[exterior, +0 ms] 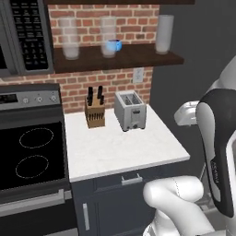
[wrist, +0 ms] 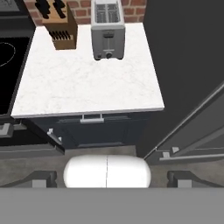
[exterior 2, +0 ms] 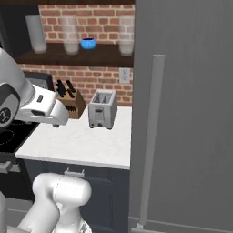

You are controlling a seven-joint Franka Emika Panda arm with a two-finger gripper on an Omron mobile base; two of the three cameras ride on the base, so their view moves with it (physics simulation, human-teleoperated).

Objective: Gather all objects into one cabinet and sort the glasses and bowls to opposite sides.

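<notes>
My claw point(wrist: 107, 180) hangs wide open and empty above the floor in front of the white counter point(wrist: 87, 83). The blue bowl point(exterior: 114, 45) sits on the brown shelf point(exterior: 120, 57) among tall glasses point(exterior: 70, 39), above the toaster point(exterior: 130, 110) and knife block point(exterior: 95, 112).

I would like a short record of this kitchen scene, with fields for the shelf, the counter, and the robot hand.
shelf: brown open shelf on the brick wall, holding three clear glasses and a small blue bowl
counter: white counter with a knife block and a toaster, standing apart
stove: black cooktop left of the counter
hand: open, above the floor before the counter
</notes>
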